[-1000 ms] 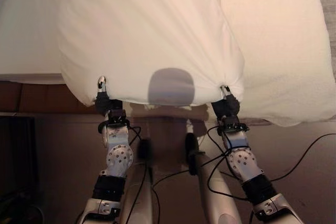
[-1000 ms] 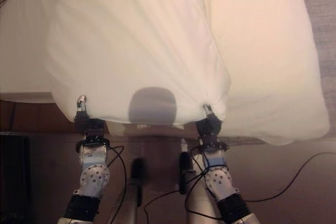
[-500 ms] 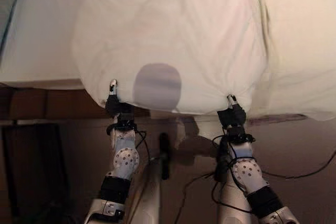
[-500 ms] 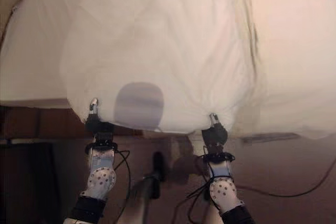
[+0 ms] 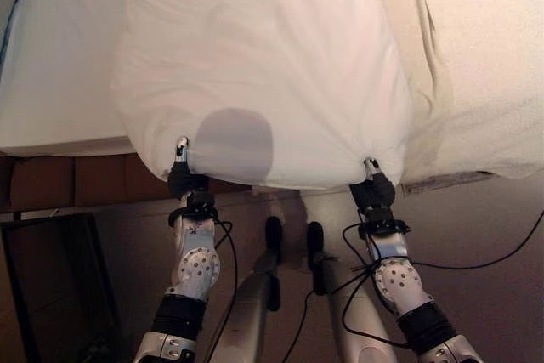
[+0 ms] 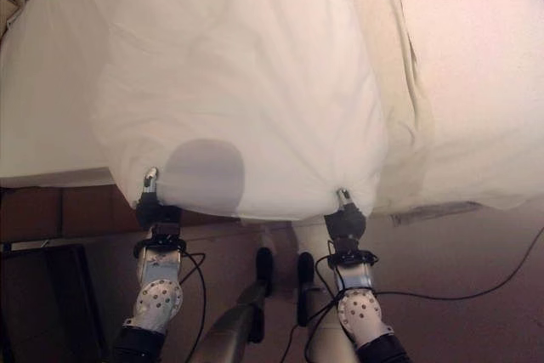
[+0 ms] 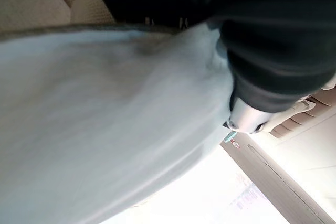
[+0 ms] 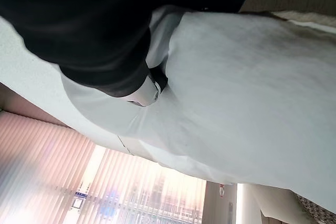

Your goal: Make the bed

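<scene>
Holding the white pillow (image 5: 263, 74) by its near edge, both hands are clenched on bunched cloth: the left hand (image 5: 181, 178) at one lower corner, the right hand (image 5: 371, 186) at the other. The pillow is held lengthwise over the bed (image 5: 51, 82), its gripped edge hanging past the mattress side. The step in hand appears to be carrying the pillow. The next move likely calls for an even lowering with both arms, keeping the edge level. Count: one held pillow, one bed, two hands.

brown floor (image 5: 493, 227) below the bed's edge, dark frame (image 5: 17, 286) standing on the floor at left, vertical window blinds (image 8: 58, 182) glowing pink in the right wrist view
</scene>
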Available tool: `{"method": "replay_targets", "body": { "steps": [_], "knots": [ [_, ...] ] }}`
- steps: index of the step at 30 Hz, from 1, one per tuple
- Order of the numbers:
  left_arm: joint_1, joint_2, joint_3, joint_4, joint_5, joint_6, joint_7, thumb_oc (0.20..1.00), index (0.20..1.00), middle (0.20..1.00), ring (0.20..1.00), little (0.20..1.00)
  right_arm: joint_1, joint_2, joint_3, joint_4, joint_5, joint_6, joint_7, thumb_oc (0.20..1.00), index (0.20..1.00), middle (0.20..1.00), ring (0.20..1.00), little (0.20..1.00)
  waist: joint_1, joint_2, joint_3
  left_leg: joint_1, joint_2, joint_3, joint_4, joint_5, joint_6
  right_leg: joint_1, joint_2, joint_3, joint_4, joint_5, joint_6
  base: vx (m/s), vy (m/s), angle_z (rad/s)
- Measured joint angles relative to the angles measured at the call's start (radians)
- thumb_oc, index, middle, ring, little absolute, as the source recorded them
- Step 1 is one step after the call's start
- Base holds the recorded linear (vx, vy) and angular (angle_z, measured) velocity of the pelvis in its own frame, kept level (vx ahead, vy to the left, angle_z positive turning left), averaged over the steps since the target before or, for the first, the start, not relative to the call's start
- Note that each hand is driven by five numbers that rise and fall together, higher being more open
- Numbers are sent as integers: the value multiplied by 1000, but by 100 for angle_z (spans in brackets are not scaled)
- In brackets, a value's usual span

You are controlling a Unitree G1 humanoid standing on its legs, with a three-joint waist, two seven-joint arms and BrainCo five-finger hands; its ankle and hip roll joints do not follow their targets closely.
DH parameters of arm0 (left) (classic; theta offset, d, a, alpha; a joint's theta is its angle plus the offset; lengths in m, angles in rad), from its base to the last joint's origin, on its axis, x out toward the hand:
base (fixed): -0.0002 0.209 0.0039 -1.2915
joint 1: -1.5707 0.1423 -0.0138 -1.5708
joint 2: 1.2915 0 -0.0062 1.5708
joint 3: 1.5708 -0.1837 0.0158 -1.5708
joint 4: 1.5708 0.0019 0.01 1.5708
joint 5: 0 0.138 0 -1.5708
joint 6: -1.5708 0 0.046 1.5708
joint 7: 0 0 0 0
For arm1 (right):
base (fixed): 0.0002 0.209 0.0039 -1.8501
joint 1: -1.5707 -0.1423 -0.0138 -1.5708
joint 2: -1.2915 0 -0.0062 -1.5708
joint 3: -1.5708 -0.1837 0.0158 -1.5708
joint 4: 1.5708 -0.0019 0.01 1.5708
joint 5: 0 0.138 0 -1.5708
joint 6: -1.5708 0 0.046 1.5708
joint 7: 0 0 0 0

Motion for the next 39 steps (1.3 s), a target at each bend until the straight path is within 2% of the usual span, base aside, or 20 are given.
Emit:
{"method": "replay_targets", "body": {
  "steps": [1, 2, 3, 7, 9, 10, 14, 17, 18, 19, 21, 23, 25, 28, 30, 31, 32, 36, 38, 39],
  "knots": [
    [6, 0, -4, 0, 0, 0, 0, 200, 200, 200, 200, 200, 0, 0, -4, 0, -4, 0, 0, 200, 200, 200, 200, 200, -1, 0, -1, -13, 3, 1, 17, -7, -34, -3, 4, -11, 2, -1, -5, 13, -156, 53],
    [-3, 1, -15, -2, 0, 0, 1, 200, 200, 200, 200, 200, -1, -6, -12, 1, -9, 0, 0, 200, 200, 200, 200, 200, -21, 1, -2, -60, 1, 12, 66, -2, -135, -8, -14, -14, -1, -4, -27, 15, -84, 71],
    [-10, 1, -26, -2, 0, 2, 1, 200, 200, 200, 200, 200, 1, -10, -21, 3, -9, 0, -1, 200, 200, 200, 200, 200, -26, 0, -3, -81, -5, 21, 82, 26, -151, -13, -24, -20, -4, -1, -58, 23, -73, 72],
    [0, -2, -17, -13, 0, 6, 10, 200, 200, 200, 200, 200, -15, -13, -13, 28, -11, 3, -3, 200, 200, 200, 200, 200, -14, -3, -4, -82, -3, 22, 90, 83, -114, -13, -28, -27, 10, -7, -71, 18, -29, 10],
    [-13, 10, -16, -19, 1, 6, 24, 200, 200, 200, 200, 200, -30, -12, -14, 31, -13, 3, -3, 200, 200, 200, 200, 200, -13, -23, -11, -125, 16, 2, 159, 42, -92, -24, -46, -25, 0, 7, -106, 45, 43, 1],
    [-19, 12, -13, -21, 18, 6, 34, 200, 200, 200, 200, 200, -29, -11, -14, 31, -13, 3, -3, 200, 200, 200, 200, 200, -12, -37, -16, -129, 63, -55, 166, 4, -122, -23, -48, -27, -4, 16, -112, 32, 48, 4],
    [-25, 10, -3, -23, 32, 5, 47, 200, 200, 200, 200, 200, -45, -9, -8, 40, -13, 2, -3, 200, 200, 200, 200, 200, -8, -47, -19, -85, 264, -149, 83, -9, -144, -27, -32, -29, 11, 15, -114, 61, 261, 6],
    [-31, 10, 0, -20, 32, 5, 54, 200, 200, 200, 200, 200, -51, -7, -8, 49, -12, 1, -4, 200, 200, 200, 200, 200, 16, -48, -19, -59, 335, -184, -4, -17, -158, -32, -13, -23, 27, 15, -108, 45, 440, -17],
    [-33, 9, 8, -18, 32, 6, 52, 200, 200, 200, 200, 200, -50, -2, 1, 46, -12, 1, -2, 200, 200, 200, 200, 200, 12, -40, -24, -59, 342, -106, -19, -24, -168, -40, -12, -18, 32, 11, -78, 15, 720, -22],
    [-33, 10, 15, -19, 32, 5, 50, 200, 200, 200, 200, 200, -51, -5, 10, 40, -12, 0, -2, 200, 200, 200, 200, 200, 14, -37, -28, -61, 346, -101, -11, -23, -167, -49, -9, -16, 29, 18, -69, 2, 553, -32],
    [-33, 10, 23, -17, 32, 2, 45, 200, 200, 200, 200, 200, -52, -13, 5, 26, -14, 0, 0, 200, 200, 200, 200, 200, 33, -16, -41, -61, 331, -63, 0, -26, -161, -83, -1, -9, 12, 45, -41, 27, 597, -52],
    [-61, 2, 1, 11, 34, 2, 41, 200, 200, 200, 200, 200, -41, -14, -26, 18, -27, -5, -3, 200, 200, 200, 200, 200, 30, -1, -42, -90, 290, -13, 45, 19, -149, -117, -53, -21, 32, 52, 0, 93, 817, 9],
    [-61, -35, -23, 20, 32, 2, 39, 200, 200, 200, 200, 200, -32, -21, -59, 13, -28, -11, -5, 200, 200, 200, 200, 200, 7, 6, -41, -120, 210, 22, 90, 13, -139, -119, -151, -10, 44, 47, 65, 111, 604, 57],
    [-59, -37, -45, 54, 31, 0, 31, 200, 200, 200, 200, 200, -1, -13, -78, 4, -37, -18, -5, 200, 200, 200, 200, 200, 9, 12, -42, -110, 107, 81, 152, -45, -47, -62, -283, 23, -10, 67, 126, 119, 564, 24],
    [-48, -22, -41, 59, 32, -3, 33, 200, 200, 200, 200, 200, -1, -12, -71, 6, -67, -14, -5, 200, 200, 200, 200, 200, 19, 22, -45, -114, 93, 145, 202, -87, -3, 0, -339, -18, -132, 137, 121, 54, 586, -30],
    [-39, -20, -37, 60, 35, -7, 40, 200, 200, 200, 200, 200, 4, -10, -64, -2, -67, -12, -4, 200, 200, 200, 200, 200, 13, 23, -49, -113, 70, 156, 215, -96, 17, 42, -346, -35, -180, 170, 79, 6, 547, -38],
    [-38, -21, -33, 64, 43, -7, 43, 200, 200, 200, 200, 200, 8, -10, -61, -4, -67, -12, -4, 200, 200, 200, 200, 200, 14, 23, -50, -112, 66, 148, 213, -93, 19, 63, -351, -26, -204, 164, 95, -18, 316, -30],
    [-62, -54, -20, 96, 65, -41, 85, 200, 200, 200, 200, 200, -34, -7, -43, 56, -67, -17, -1, 200, 200, 200, 200, 200, -1, 27, -44, -69, 36, 72, 74, -27, 37, -16, -135, 21, -90, 58, 140, 0, 164, -32],
    [-56, -67, -27, 103, 71, -40, 100, 200, 200, 200, 200, 200, -41, -12, -43, 108, -65, -17, -3, 200, 200, 200, 200, 200, -21, 32, -39, -44, 26, 40, 54, -16, 30, 15, -81, 59, -101, 59, 87, 12, 36, -2],
    [-53, -67, -30, 105, 71, -40, 105, 200, 200, 200, 200, 200, -38, -11, -45, 111, -65, -18, -4, 200, 200, 200, 200, 200, -26, 32, -38, -42, 26, 36, 54, -14, 28, 22, -80, 56, -107, 64, 86, 8, 18, 19]
  ]
}}
